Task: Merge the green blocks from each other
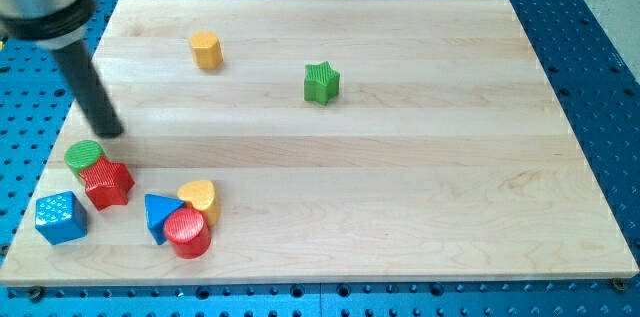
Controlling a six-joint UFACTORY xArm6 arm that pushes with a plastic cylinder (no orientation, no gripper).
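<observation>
- Two green blocks lie well apart on the wooden board [420,187]: a green star [322,83] about midway across in the upper half, and a green cylinder [84,155] near the view's left edge, low down.
- My tip [110,131] sits just above the green cylinder and slightly to its right, near it; I cannot tell whether they touch.
- No pincer is fitted to this arm, only the dark rod, so there is no spread or pinch to report.
- Touching the green cylinder on its lower right is a red star [108,184].
- Left of that and lower, a blue cube [60,217] stands by the board's bottom-left corner, just apart from the red star.
- Further right along the view's bottom, three blocks are packed together: a blue triangle [159,214], a yellow heart [199,196] and a red cylinder [188,232].
- Alone near the view's top, left of the green star, stands a yellow hexagon-like block [207,49].
</observation>
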